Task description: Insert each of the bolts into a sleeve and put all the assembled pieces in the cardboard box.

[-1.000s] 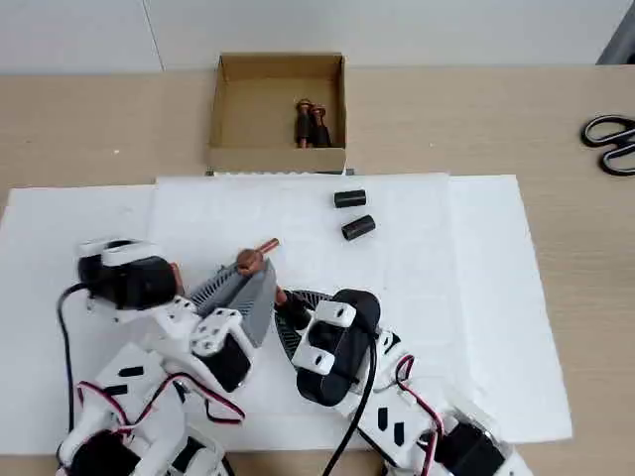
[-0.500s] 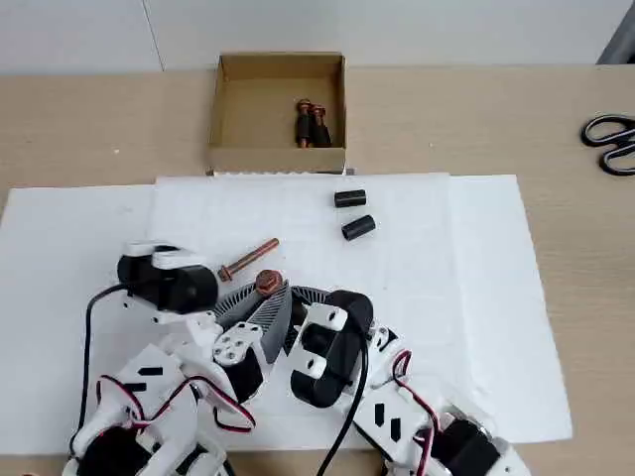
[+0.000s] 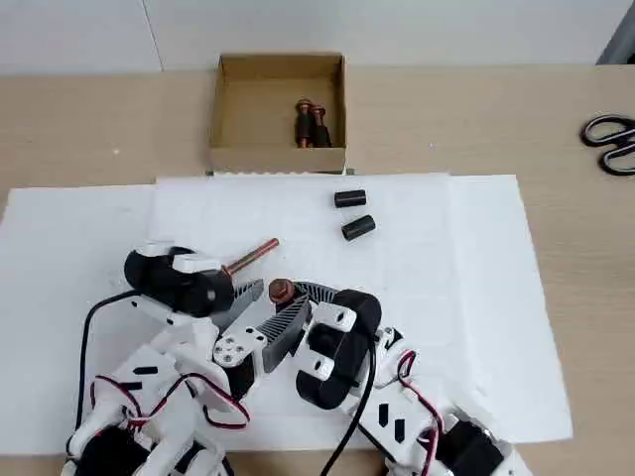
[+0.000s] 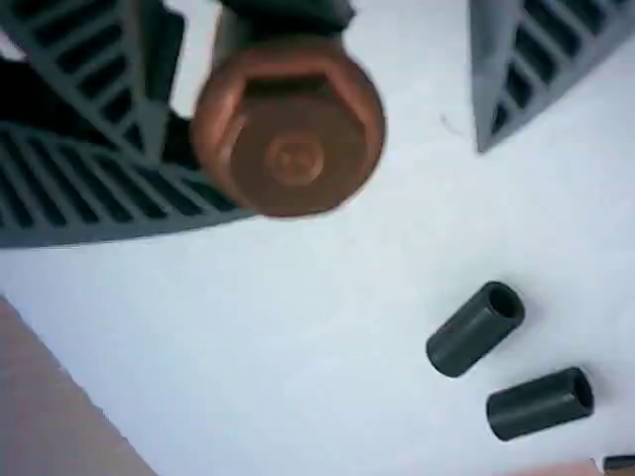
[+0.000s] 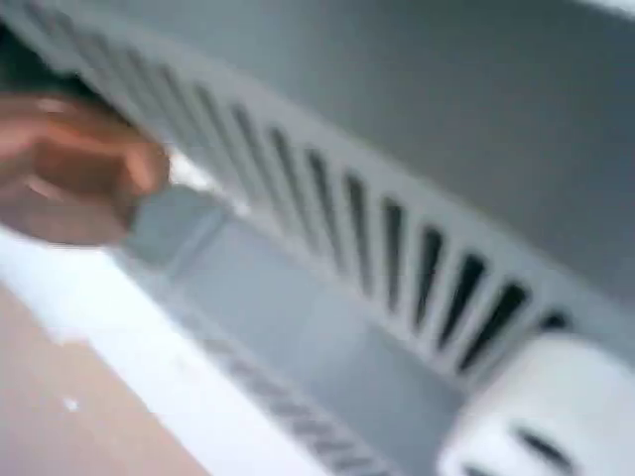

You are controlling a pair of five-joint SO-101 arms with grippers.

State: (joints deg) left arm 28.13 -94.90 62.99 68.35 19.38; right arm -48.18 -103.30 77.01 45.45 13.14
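Observation:
A copper bolt [image 3: 281, 290] stands head-up between the two arms, and its hex head [image 4: 288, 124] faces the left wrist camera with a black sleeve [image 4: 288, 10] behind it. My right gripper [image 3: 298, 297] has its dark ribbed fingers [image 4: 89, 198] shut on this piece. My left gripper [image 3: 268, 309] is open, its grey fingers [image 4: 536, 69] spread on either side of the head. A second bolt [image 3: 253, 255] lies loose on the paper. Two black sleeves [image 3: 349, 198] [image 3: 358, 227] lie farther back. The cardboard box [image 3: 230, 109] holds two assembled pieces [image 3: 310, 124].
White paper [image 3: 476, 297] covers the near part of the wooden table. Scissors [image 3: 610, 144] lie at the right edge. The two arms' bodies crowd the near middle. The loose sleeves [image 4: 476, 327] [image 4: 541, 402] also lie beyond the bolt head in the left wrist view.
The left arm swung right toward the right gripper, uncovering the loose bolt on the paper. The held bolt's head shifted right and slightly nearer.

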